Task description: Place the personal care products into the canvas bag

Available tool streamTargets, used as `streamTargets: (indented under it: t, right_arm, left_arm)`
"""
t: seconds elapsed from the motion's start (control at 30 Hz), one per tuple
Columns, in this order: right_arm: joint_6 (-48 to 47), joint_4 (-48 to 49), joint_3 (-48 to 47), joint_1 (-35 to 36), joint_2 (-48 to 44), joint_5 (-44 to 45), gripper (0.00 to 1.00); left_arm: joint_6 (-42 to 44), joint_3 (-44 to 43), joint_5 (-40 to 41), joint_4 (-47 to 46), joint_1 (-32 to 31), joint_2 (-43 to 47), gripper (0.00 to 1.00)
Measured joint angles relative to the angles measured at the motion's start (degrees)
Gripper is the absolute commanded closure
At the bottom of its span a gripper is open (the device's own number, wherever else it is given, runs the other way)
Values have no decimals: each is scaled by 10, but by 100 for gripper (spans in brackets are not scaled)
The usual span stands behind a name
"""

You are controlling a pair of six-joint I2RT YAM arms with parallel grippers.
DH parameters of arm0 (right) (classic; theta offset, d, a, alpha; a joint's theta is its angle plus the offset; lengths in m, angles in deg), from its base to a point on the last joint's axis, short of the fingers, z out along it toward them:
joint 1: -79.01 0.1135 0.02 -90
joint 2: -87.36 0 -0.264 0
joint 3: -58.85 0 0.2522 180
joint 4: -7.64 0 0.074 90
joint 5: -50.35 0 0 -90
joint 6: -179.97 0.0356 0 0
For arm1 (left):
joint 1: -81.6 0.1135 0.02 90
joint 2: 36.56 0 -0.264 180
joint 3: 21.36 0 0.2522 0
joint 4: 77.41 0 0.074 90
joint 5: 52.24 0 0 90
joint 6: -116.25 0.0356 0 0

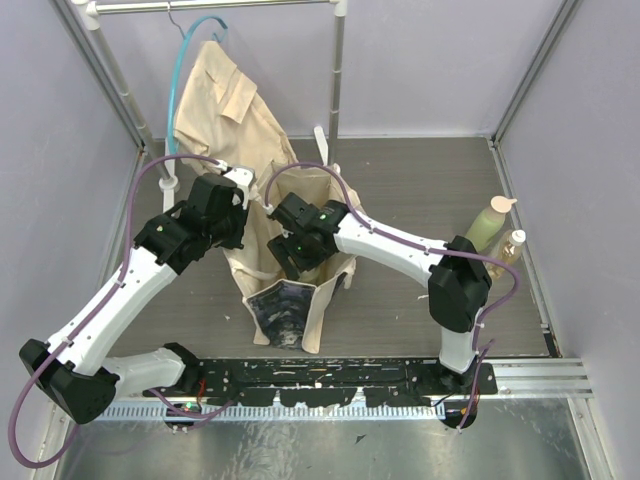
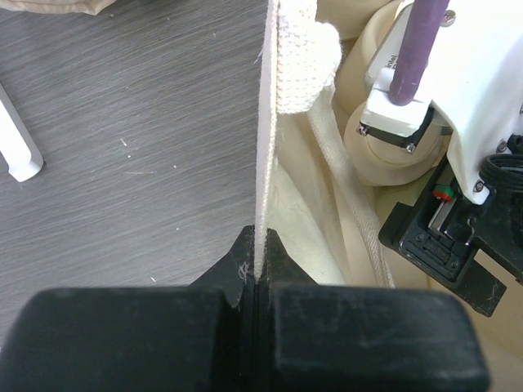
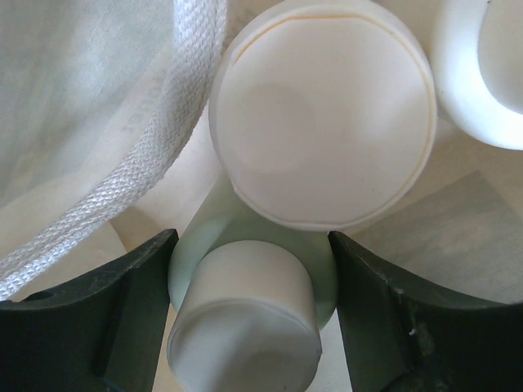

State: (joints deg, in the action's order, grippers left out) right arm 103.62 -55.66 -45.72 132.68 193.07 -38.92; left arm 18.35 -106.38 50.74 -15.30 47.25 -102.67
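Observation:
The canvas bag [image 1: 322, 300] stands open mid-table, its dark printed panel [image 1: 279, 315] towards me. My left gripper [image 1: 238, 212] is shut on the bag's left rim [image 2: 265, 147], the cloth edge pinched between its jaws [image 2: 260, 269]. My right gripper [image 1: 292, 250] is down inside the bag [image 3: 73, 98], its jaws on both sides of a pale green bottle with a cream cap [image 3: 245, 327]. Under it lies a bottle with a large cream round cap [image 3: 323, 114], and another white one [image 3: 482, 73] beside it. A yellow-green bottle [image 1: 487, 225] and a clear amber bottle [image 1: 512, 247] stand at the right.
A tan shirt [image 1: 225, 100] on a teal hanger [image 1: 185, 70] hangs from a metal rack [image 1: 338, 70] behind the bag. A bag handle [image 3: 147, 180] loops by the right gripper. The rack's white foot [image 2: 20, 155] is on the table to the left. Walls close in on both sides.

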Motion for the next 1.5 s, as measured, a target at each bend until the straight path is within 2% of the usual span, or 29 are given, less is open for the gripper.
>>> streamTargets:
  t: [0.07,0.13,0.4,0.67,0.73,0.83,0.97,1.13,1.3,1.33,1.43,1.5]
  right_arm:
    - [0,-5,-5,0,0,0,10]
    - [-2,-21,-17,0,0,3,6]
    - [-8,-58,-90,-2,-13,28,0]
    - [1,-58,-121,-27,-111,57,0]
    - [3,-55,-129,-57,-141,46,0]
    - [7,-47,-145,-140,-183,39,0]
    - [13,-46,-156,-283,-216,57,0]
    - [21,-80,-165,-368,-192,142,0]
    - [43,-79,-103,-451,-173,129,0]
    - [47,-79,-91,-488,-172,127,0]
    - [54,-79,-69,-554,-165,107,0]
    - [56,-76,-68,-593,-159,93,0]
  left_arm:
    - [0,0,0,0,0,0,100]
    - [0,0,0,0,0,0,100]
    - [0,0,0,0,0,-1,100]
    - [-2,0,0,-2,0,-5,100]
    - [-2,0,0,-3,0,-6,99]
    - [-2,0,0,-5,0,-9,99]
    - [-2,-1,1,-5,0,-15,99]
    - [0,-9,0,-5,0,-25,100]
    - [4,-10,5,-5,0,-27,100]
    - [4,-10,7,-5,0,-27,99]
    - [4,-10,10,-5,0,-27,95]
    - [4,-10,12,-5,0,-27,86]
